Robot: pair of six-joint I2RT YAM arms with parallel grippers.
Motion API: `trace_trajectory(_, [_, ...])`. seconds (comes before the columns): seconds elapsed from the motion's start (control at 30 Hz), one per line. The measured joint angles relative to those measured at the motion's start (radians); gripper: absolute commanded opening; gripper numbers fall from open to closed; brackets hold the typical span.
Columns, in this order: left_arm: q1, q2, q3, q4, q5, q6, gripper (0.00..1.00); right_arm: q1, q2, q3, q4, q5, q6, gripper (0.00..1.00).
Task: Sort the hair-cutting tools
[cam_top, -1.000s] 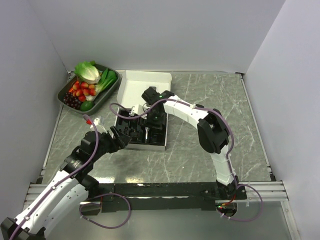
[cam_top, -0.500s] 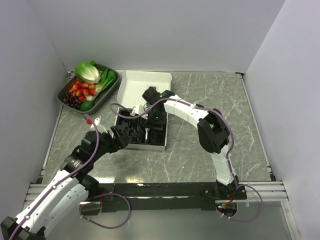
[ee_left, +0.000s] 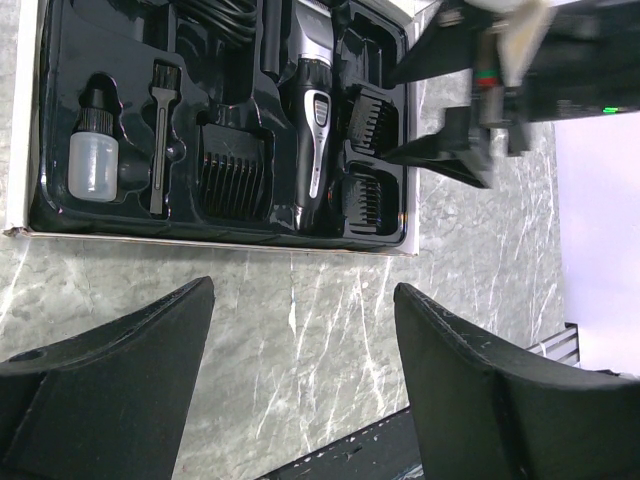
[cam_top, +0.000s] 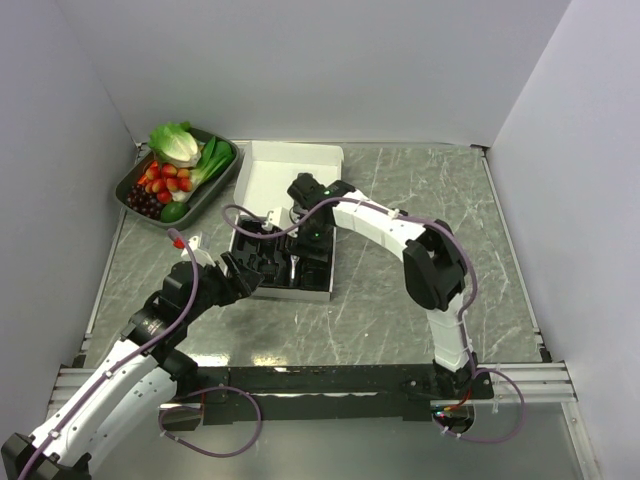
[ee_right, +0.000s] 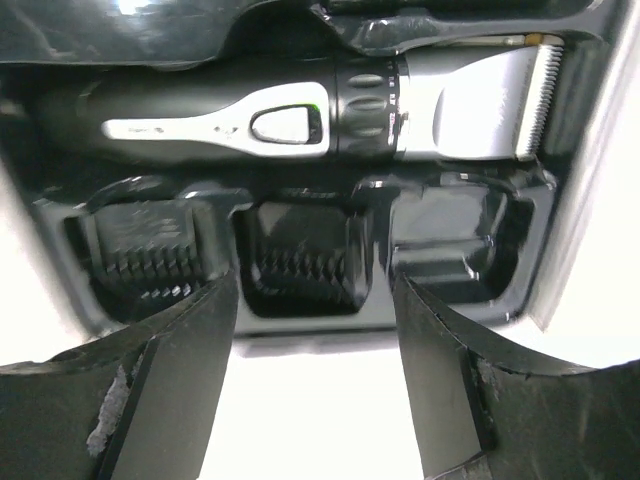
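**Top external view: right arm nudges over the tray, comb guard let go**

Compared with a second ago, the right arm (cam_top: 380,225) has its elbow slightly further right and its wrist has crept a little over the black insert tray (ee_left: 120,215). The left arm (cam_top: 130,370) has not moved. The right fingers (ee_right: 200,350) are apart and empty, just above the tray's row of pockets. The hair clipper (ee_right: 300,115) lies in its slot in the tray, with two comb guards (ee_right: 300,255) seated alongside it. The pocket next to them looks empty. The brush (ee_left: 158,140) and a small bottle (ee_left: 92,160) lie at the tray's other end. The left fingers (ee_left: 150,340) are apart too, over bare desk (ee_left: 300,380) just outside the tray's edge. The shift looks like backing off after letting go of a comb guard in its pocket, so the sorting seems further along.
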Motion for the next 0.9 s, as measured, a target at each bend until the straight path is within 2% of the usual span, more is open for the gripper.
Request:
trace_trajectory(0.17, [0.0, 0.002, 0.0, 0.003, 0.0, 0.0, 0.79, 0.008, -0.061, -0.004, 0.006, -0.012, 0.014, 0.73])
trace_trajectory(0.23, [0.0, 0.004, 0.0, 0.008, 0.0, 0.0, 0.79, 0.011, -0.079, -0.004, 0.012, -0.014, 0.021, 0.69])
trace_trajectory(0.33, [0.0, 0.006, 0.0, 0.014, 0.0, 0.0, 0.79, 0.013, -0.087, -0.004, 0.036, -0.013, 0.034, 0.51])
trace_trajectory(0.37, [0.0, 0.006, 0.0, 0.014, 0.0, 0.0, 0.79, 0.013, -0.087, -0.005, 0.044, -0.013, 0.041, 0.36])
trace_trajectory(0.47, [0.0, 0.006, 0.0, 0.014, 0.0, 0.0, 0.78, 0.013, -0.086, -0.004, 0.056, -0.013, 0.061, 0.24])
trace_trajectory(0.73, [0.0, 0.006, 0.0, 0.014, 0.0, 0.0, 0.78, 0.013, -0.076, -0.004, 0.079, -0.009, 0.09, 0.11])
trace_trajectory(0.9, [0.0, 0.006, 0.0, 0.014, 0.0, 0.0, 0.78, 0.011, -0.063, -0.004, 0.101, -0.006, 0.103, 0.08])
